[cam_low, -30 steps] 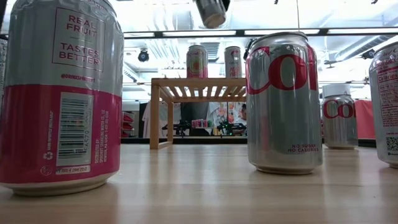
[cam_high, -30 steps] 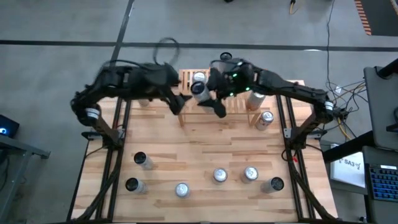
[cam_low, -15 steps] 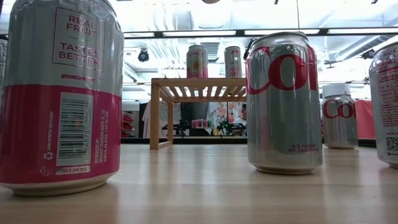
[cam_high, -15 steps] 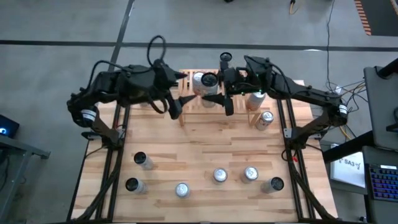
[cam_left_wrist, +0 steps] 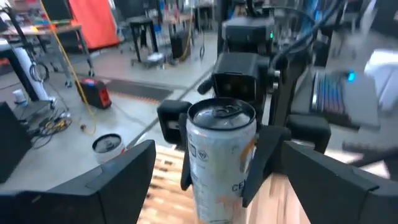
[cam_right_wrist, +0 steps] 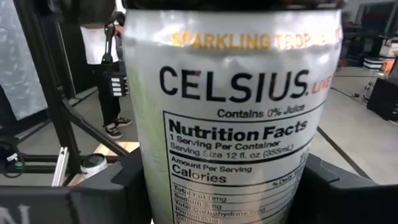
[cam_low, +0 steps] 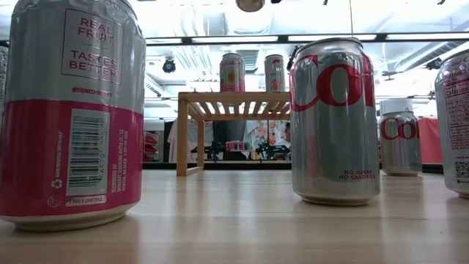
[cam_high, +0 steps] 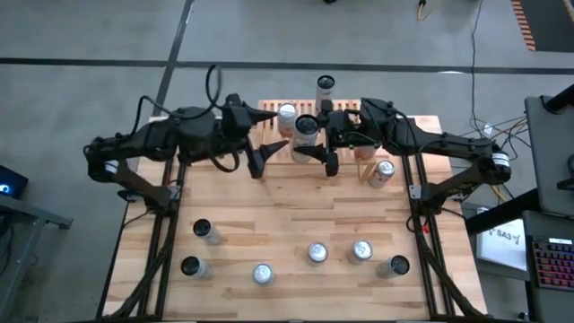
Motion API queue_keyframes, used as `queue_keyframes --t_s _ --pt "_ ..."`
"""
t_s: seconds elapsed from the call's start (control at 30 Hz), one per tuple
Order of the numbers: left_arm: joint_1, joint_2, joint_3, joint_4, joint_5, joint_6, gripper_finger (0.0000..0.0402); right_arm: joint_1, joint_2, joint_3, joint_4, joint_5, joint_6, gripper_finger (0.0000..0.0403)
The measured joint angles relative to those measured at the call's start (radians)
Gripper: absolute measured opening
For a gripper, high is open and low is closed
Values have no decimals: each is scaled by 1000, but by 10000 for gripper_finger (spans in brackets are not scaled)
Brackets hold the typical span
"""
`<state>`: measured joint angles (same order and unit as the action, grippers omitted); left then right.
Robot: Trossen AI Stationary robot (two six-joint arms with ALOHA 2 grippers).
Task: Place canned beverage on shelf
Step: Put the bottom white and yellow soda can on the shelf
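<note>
My right gripper (cam_high: 309, 135) is shut on a silver Celsius can (cam_high: 306, 126), held upright high above the wooden shelf (cam_low: 234, 99) at the table's far middle. Only the can's bottom (cam_low: 250, 4) shows in the low view. My left gripper (cam_high: 269, 154) stands open and level just left of the can, facing it; the can (cam_left_wrist: 221, 155) shows ahead between its spread fingers, apart from them. Three cans (cam_low: 232, 72) (cam_low: 274, 72) stand on the shelf's slatted top. My right gripper pinches the can's round wall (cam_left_wrist: 193, 165) between its two fingers (cam_left_wrist: 171, 124), one on each side, at the can's lower half. The fingers come level from the table's right. The can stands upright in the hold, lifted clear above the shelf.
Several cans stand on the table's near half, among them a pink one (cam_low: 73, 110) and a Coke can (cam_low: 335, 121). Another can (cam_high: 384, 170) is by the shelf's right end. Bare wood lies between the shelf and the near cans.
My right gripper has tipped up to level and shifted toward the table's right, so the can, tilted a second ago, now stands upright. My left gripper has tipped up from slanting down to level and now faces the can, still open.
</note>
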<state>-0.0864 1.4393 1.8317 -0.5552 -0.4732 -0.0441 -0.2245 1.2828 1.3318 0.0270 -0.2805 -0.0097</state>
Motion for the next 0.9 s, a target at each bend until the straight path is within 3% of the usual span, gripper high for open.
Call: queue_keyframes --t_s 0.2,0.37,0.9 --pt "0 -74 -322 411 21 -21 331 0 18 -1 5 4 19 237" --pt "10 -80 -449 647 21 -25 331 0 29 -2 2 4 36 237" --pt "51 -34 -457 677 45 -56 331 4 29 -2 -1 19 17 237"
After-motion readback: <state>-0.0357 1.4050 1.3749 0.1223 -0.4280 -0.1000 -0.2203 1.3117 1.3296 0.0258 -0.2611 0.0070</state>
